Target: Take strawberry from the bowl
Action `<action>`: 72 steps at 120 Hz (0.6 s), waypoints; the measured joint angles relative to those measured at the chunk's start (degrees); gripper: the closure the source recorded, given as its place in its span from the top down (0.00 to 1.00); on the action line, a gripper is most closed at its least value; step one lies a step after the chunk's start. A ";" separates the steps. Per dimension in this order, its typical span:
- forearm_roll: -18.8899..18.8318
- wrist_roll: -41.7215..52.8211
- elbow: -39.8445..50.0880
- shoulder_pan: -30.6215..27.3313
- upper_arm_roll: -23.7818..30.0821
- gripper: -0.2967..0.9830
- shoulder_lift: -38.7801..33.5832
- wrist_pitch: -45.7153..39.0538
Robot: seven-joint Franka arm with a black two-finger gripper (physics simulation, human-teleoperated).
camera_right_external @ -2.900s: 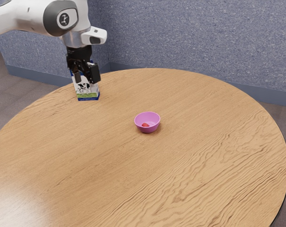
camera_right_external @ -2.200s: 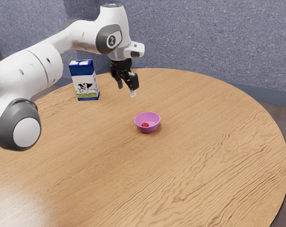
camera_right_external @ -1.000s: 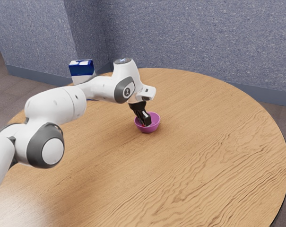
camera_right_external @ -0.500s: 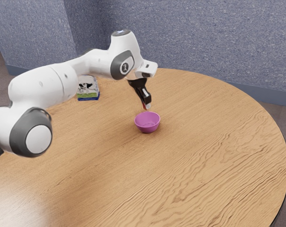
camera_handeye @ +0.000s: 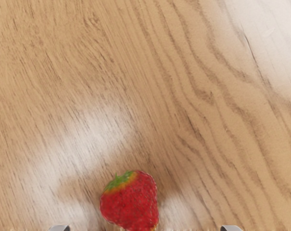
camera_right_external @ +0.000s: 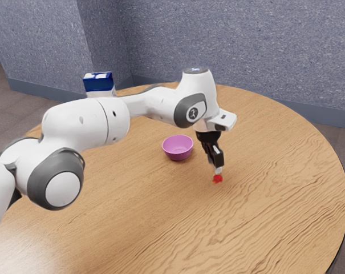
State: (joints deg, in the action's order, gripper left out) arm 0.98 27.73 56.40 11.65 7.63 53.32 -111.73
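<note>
Exterior view: gripper, fingers parted, at the strawberry, outside the pink bowl; arm emblem unreadable; blue-topped carton behind. Wrist view: the strawberry's green cap.

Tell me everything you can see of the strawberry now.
The strawberry is red and speckled, with a small green cap and a yellowish band beside it. It lies tipped on its side, apparently on the table, outside the bowl, toward the exterior view's right. The hand is just above, its open fingers on either side, neither touching it.
</note>
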 joint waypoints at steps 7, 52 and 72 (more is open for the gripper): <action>0.06 -0.46 2.44 0.10 -0.72 0.60 -1.42 0.03; -1.65 -3.99 39.56 -1.02 -10.34 0.74 -49.51 6.01; -3.14 -5.03 39.69 -3.51 -10.71 0.76 -52.26 8.90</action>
State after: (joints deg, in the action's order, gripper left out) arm -2.17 22.70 96.09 8.14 -3.09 1.06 -102.83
